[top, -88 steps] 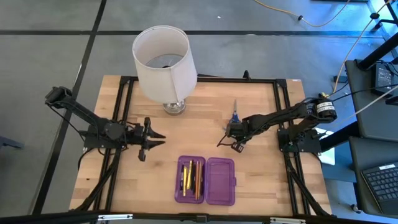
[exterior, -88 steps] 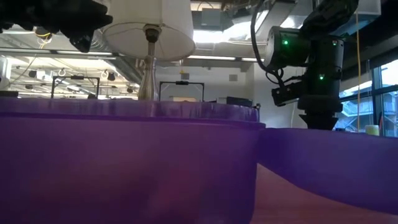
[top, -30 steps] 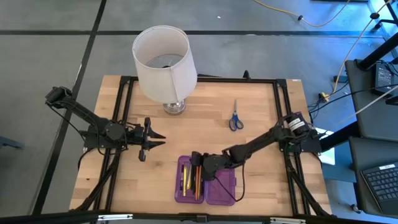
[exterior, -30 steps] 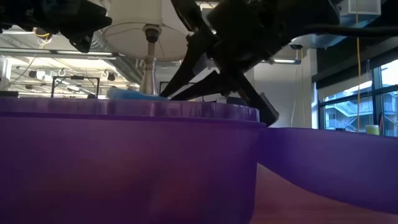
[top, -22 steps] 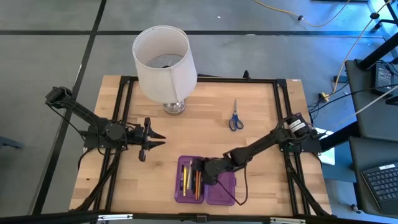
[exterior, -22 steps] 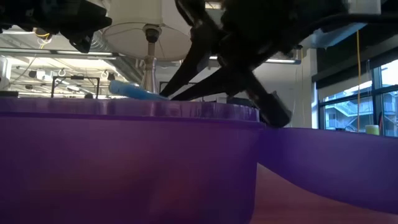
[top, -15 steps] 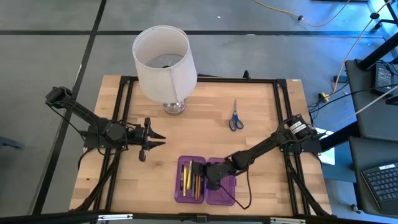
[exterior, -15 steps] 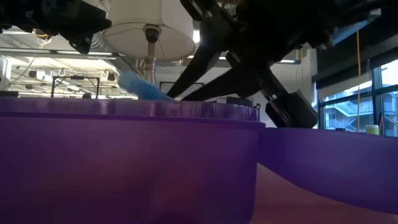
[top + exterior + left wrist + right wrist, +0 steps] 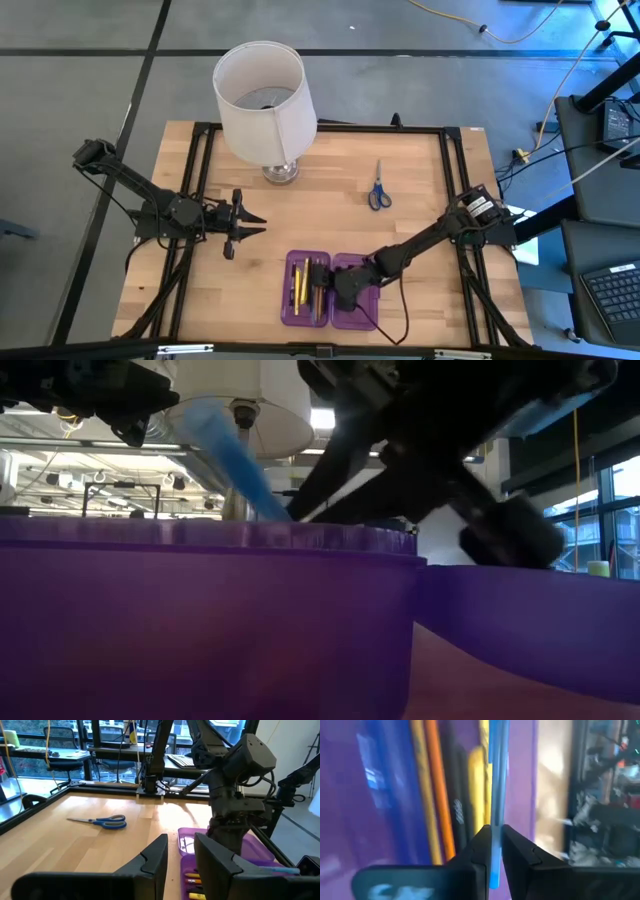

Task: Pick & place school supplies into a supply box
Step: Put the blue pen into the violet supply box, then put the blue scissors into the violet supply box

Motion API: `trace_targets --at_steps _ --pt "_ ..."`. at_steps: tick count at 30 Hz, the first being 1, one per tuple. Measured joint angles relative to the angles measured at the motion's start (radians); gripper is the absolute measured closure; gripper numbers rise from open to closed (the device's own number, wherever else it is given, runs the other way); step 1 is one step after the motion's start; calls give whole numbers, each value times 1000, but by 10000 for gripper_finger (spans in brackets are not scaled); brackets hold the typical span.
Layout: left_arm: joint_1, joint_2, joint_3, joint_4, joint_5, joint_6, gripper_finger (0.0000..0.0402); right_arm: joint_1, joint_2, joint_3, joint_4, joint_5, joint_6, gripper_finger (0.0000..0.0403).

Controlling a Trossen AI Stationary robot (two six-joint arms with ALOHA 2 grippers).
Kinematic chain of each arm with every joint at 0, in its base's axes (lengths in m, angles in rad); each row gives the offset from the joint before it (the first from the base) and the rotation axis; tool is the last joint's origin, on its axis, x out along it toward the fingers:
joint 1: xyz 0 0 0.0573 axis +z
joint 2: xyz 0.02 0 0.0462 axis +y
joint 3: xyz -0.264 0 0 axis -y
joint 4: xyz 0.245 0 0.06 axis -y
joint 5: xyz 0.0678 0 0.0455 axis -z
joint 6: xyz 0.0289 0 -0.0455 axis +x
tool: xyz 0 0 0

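The purple supply box (image 9: pixel 352 297) lies open near the table's near edge. Its left half (image 9: pixel 395 785) holds yellow and orange pencils (image 9: pixel 307 287) and a dark pen. My right gripper (image 9: pixel 328 285) is over that half, shut on a light blue pen (image 9: pixel 497 765), which slants steeply in the low view (image 9: pixel 232 452). The blue-handled scissors (image 9: pixel 378 188) lie flat on the wood farther back, also in the left wrist view (image 9: pixel 100 821). My left gripper (image 9: pixel 245 222) waits open, left of the box. My right gripper pinches the light blue pen between its two fingers near one end (image 9: pixel 494 837), lying along the pen. The long remainder sticks out past the fingertips (image 9: pixel 482 837) over the pencils. In the low view the pen tilts, free end high (image 9: pixel 200 410); the box wall hides its lower end.
A white-shaded lamp (image 9: pixel 262 100) stands at the far edge, left of centre. The box's right half (image 9: pixel 360 305) lies beside the filled one. Bare wood shows between the lamp, the scissors and the box. Black frame rails (image 9: pixel 195 190) run along the table's sides.
My right gripper came from beside the scissors to the box, then slid toward the near edge over the box's left half, staying shut on the blue pen. The pen tipped from nearly level to a steep slant, its free end rising.
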Motion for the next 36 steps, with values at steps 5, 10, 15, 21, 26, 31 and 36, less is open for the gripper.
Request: trace_targets --at_steps 5,10,15,21,26,31,36 --pt "0 0 0 0 0 0 313 1 0 0 -48 -101 25 361" --pt "0 0 0 0 0 0 313 -1 0 0 -79 -98 105 361" --pt "0 0 0 0 0 12 313 -2 0 0 -101 -98 124 347" --pt "0 0 0 0 0 44 313 -2 -1 1 -101 -60 113 311" --pt "0 0 0 0 0 44 313 -2 -5 1 -77 79 121 294" --pt "0 0 0 -1 0 44 313 -15 -100 1 -101 97 330 293" --pt "0 0 0 -3 0 43 313 -68 -225 1 -253 259 833 293"
